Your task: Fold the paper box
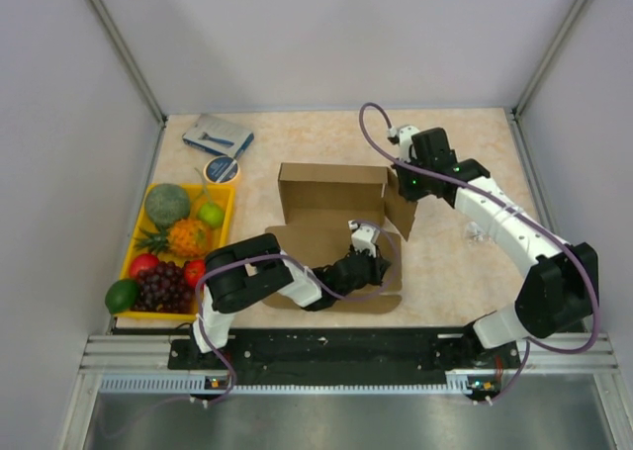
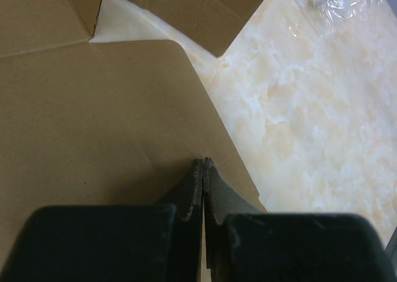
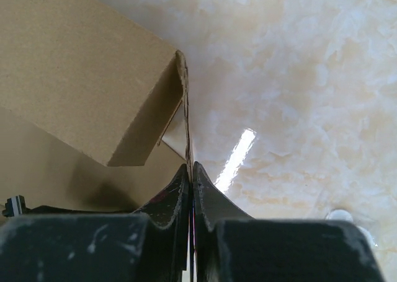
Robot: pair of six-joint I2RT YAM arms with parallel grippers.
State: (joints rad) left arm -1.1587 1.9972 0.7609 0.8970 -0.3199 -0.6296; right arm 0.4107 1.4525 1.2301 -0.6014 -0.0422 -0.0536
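The paper box [image 1: 331,208] is plain brown cardboard, with no print. The table [image 1: 465,143] is cream, marbled with pale orange. The left arm [image 1: 297,284] and right arm [image 1: 504,218] are white with black joints, each trailing a purple cable [image 1: 364,124]. The left claw [image 2: 203,164] and right claw [image 3: 190,167] are black. A yellow tray [image 1: 230,198] carries a green melon [image 1: 167,204], a light green apple [image 1: 210,214], an orange-yellow pineapple [image 1: 188,237], a red apple [image 1: 144,265], dark purple grapes [image 1: 163,287] and a green lime [image 1: 121,295]. The packet [image 1: 218,134] is blue-grey.
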